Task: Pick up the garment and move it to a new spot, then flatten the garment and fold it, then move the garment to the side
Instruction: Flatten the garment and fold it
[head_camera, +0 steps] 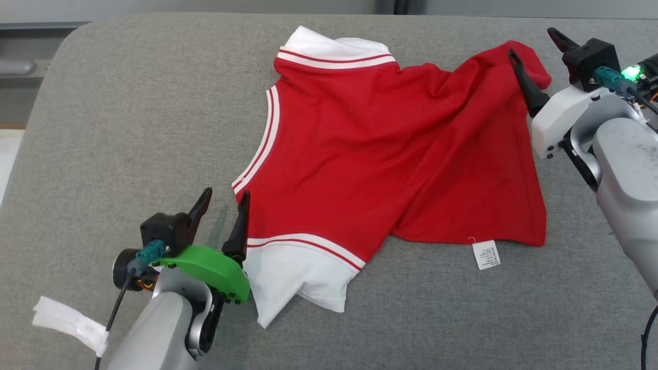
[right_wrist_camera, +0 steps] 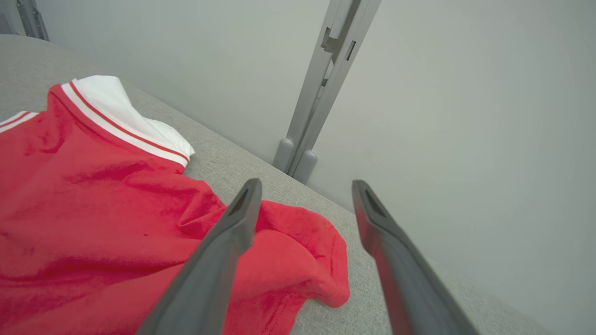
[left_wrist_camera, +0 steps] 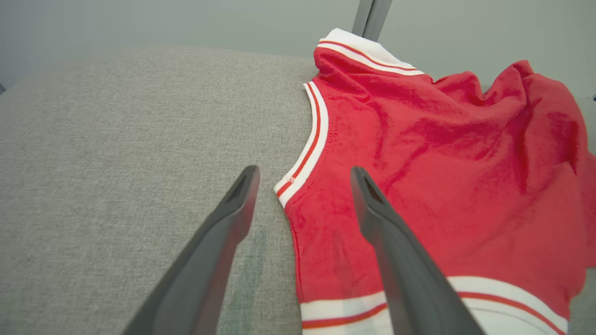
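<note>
Though both claws stand wide apart and grip nothing, each sits at an edge of the cloth. The left gripper [head_camera: 227, 195] is at eight o'clock from the middle of the red T-shirt [head_camera: 390, 154], one finger over red cloth by the near white sleeve [head_camera: 293, 277], the other over bare cushion. The right gripper [head_camera: 531, 41] is at two o'clock, one finger above a bunched hem corner [right_wrist_camera: 316, 260]; whether it touches I cannot tell.

The shirt lies mid-surface and rumpled, neckline [head_camera: 262, 149] toward nine o'clock, care label [head_camera: 486, 255] toward four. I judge it light, limp and likely to cling to the weave. From a single pinch it would sag and drag, so take it at two spread points, shoulder and hem corner, on the stitched edges.

Beneath is a grey woven cushion [head_camera: 128, 103] with rounded corners. Past it, at twelve o'clock, are a pale wall [right_wrist_camera: 465, 116] and a grey metal post [right_wrist_camera: 326, 83].
</note>
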Available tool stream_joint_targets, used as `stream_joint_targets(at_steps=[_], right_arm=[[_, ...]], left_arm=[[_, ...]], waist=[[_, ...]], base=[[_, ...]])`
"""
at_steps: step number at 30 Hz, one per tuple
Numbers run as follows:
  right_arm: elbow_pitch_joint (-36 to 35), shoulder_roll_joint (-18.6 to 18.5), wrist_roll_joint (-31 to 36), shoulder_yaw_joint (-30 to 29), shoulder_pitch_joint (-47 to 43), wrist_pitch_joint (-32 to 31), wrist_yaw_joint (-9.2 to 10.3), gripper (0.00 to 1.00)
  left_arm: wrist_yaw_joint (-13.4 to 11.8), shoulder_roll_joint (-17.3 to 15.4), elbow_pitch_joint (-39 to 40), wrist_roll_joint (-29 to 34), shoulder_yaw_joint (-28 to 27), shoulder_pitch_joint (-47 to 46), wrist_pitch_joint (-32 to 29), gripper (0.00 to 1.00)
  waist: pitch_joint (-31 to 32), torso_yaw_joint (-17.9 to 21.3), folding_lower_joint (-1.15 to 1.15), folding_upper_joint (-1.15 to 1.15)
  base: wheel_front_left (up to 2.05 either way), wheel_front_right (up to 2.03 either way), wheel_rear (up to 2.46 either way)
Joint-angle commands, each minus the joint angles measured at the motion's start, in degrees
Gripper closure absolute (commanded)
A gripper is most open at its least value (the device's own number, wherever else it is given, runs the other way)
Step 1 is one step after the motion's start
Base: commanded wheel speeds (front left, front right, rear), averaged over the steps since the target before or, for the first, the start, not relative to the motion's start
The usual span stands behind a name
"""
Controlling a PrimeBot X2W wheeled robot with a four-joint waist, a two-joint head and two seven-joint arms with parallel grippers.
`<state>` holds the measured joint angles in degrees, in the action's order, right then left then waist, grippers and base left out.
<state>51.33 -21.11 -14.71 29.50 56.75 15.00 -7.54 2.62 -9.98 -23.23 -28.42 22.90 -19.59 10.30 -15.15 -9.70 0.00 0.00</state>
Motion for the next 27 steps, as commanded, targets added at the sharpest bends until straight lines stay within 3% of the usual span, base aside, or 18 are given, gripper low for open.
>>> stream_joint_targets(at_steps=[1, 7, 14, 15, 17, 18, 27], right_arm=[[-2.25, -0.34, 0.57, -0.43, -1.58, 0.21, 0.12, 0.00], [-10.80, -0.13, 1.16, -1.79, -6.31, 0.22, 0.12, 0.00], [-17.11, -0.44, 1.81, -4.31, -10.50, 0.22, 0.12, 0.00], [-17.87, -0.32, 1.89, -4.82, -11.03, 0.22, 0.12, 0.00], [-19.19, -0.06, 2.26, -5.72, -12.03, 0.23, 0.12, 0.00], [-19.96, 0.08, 2.29, -6.22, -12.36, 0.23, 0.12, 0.00], [-24.42, 1.55, 4.13, -11.06, -17.47, 0.23, 0.12, 0.00]], left_arm=[[0.48, -0.77, -2.19, 0.28, 0.10, -2.12, -1.01, 0.00], [1.73, -1.73, -10.90, -0.57, 0.81, -6.87, -5.83, 0.00], [3.10, -1.44, -15.68, -1.62, 2.23, -8.84, -8.24, 0.00], [3.32, -1.38, -16.17, -1.76, 2.54, -8.97, -8.53, 0.05], [3.61, -1.25, -16.91, -2.01, 3.02, -9.32, -8.87, 0.86], [3.73, -1.26, -17.12, -1.95, 3.25, -9.60, -8.80, 1.00], [1.89, -2.60, -19.39, -1.06, 0.29, -16.70, 0.20, 1.00]], waist=[[-0.79, 2.46, 0.00, 0.00], [-1.79, 6.14, 0.00, 0.00], [-2.02, 8.58, 0.00, 0.00], [-2.04, 8.89, 0.00, 0.00], [-2.16, 9.44, 0.00, 0.00], [-2.27, 9.68, 0.00, 0.00], [-3.81, 11.35, 0.00, 0.00]], base=[[0.00, 0.00, 0.00], [0.00, 0.00, 0.00], [0.00, 0.00, 0.00], [0.00, 0.00, 0.00], [0.00, 0.00, 0.00], [0.00, 0.00, 0.00], [0.00, 0.00, 0.00]])
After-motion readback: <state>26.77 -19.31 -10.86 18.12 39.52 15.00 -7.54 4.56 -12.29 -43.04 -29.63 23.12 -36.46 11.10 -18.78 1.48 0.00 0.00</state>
